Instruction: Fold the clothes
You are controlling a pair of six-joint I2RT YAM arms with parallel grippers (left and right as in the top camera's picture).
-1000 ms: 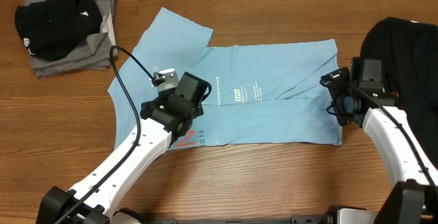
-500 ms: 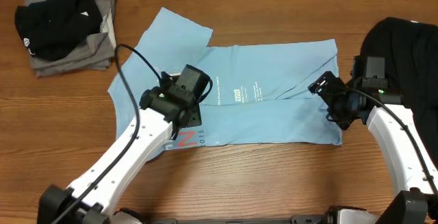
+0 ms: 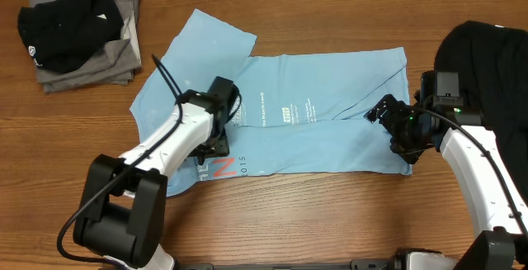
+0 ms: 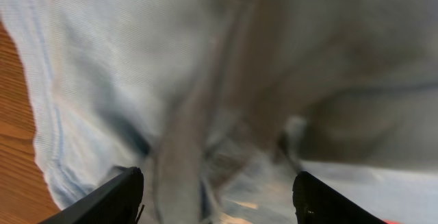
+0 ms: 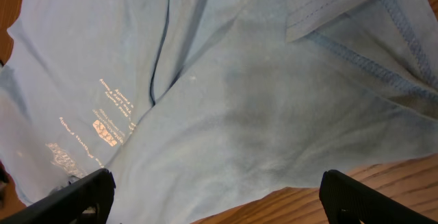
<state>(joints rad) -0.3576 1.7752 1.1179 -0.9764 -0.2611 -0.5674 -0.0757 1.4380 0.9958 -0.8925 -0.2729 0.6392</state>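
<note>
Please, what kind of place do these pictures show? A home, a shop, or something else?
Probably a robotics lab or test bench rather than a home. Two white robot arms work at a wooden table. A light-blue T-shirt lies spread on it, and a pile of folded clothes sits at one corner.

Lt-blue tee (image 3: pixel 330 138) spread flat; L gripper (image 3: pixel 217 136) + R gripper (image 3: pixel 391 130) over it.

From my overhead feed, all that lies under the rig is a wooden table (image 3: pixel 330 220), mid-brown, its grain running side to side across the view. The light falls evenly on it and the shadows are soft. Both wrist feeds catch a strip of the same wood at their edges.
</note>
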